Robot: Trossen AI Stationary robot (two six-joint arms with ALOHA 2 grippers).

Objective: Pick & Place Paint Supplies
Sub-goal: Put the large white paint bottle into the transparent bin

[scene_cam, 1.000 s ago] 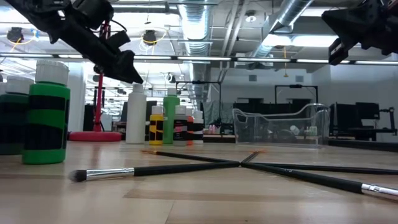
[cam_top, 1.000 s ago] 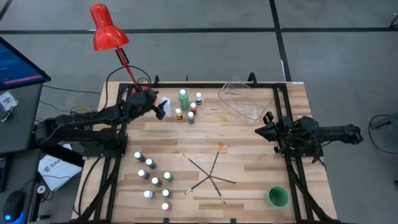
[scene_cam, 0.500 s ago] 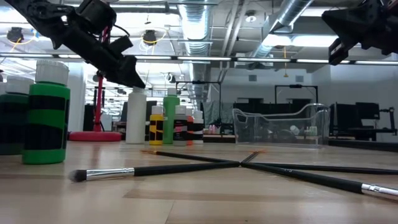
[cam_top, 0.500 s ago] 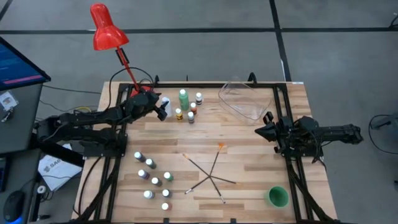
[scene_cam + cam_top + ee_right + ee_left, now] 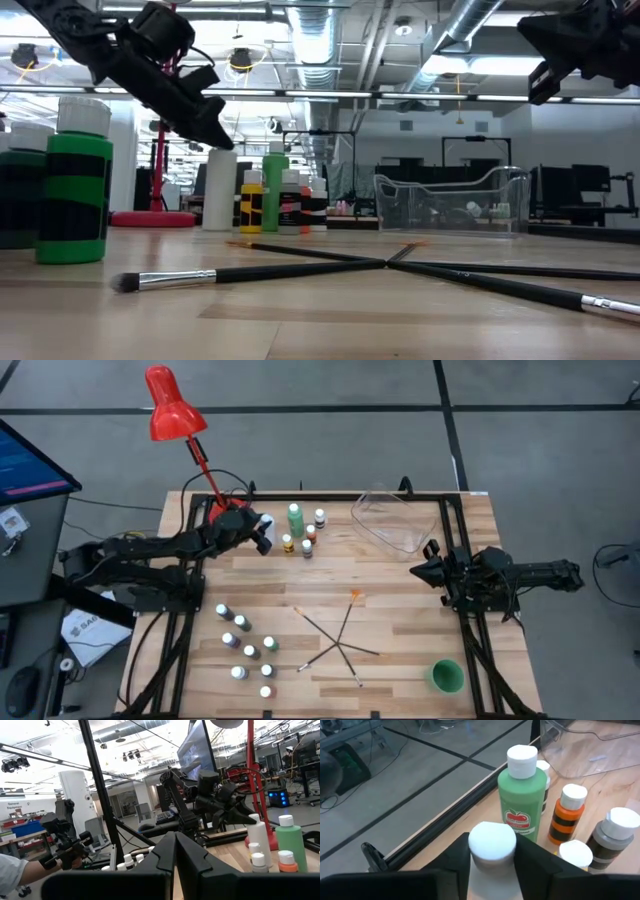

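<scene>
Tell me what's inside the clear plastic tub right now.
The clear plastic tub looks empty; bare wood shows through it in the high view. No paint bottle or brush lies inside. The low view shows only room clutter through its walls.

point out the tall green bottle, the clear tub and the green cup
tall green bottle (image 5: 522, 802), left wrist view, on its green body
clear plastic tub (image 5: 395, 520), high view, on its bare floor
green cup (image 5: 446, 676), high view, on its rim
</scene>
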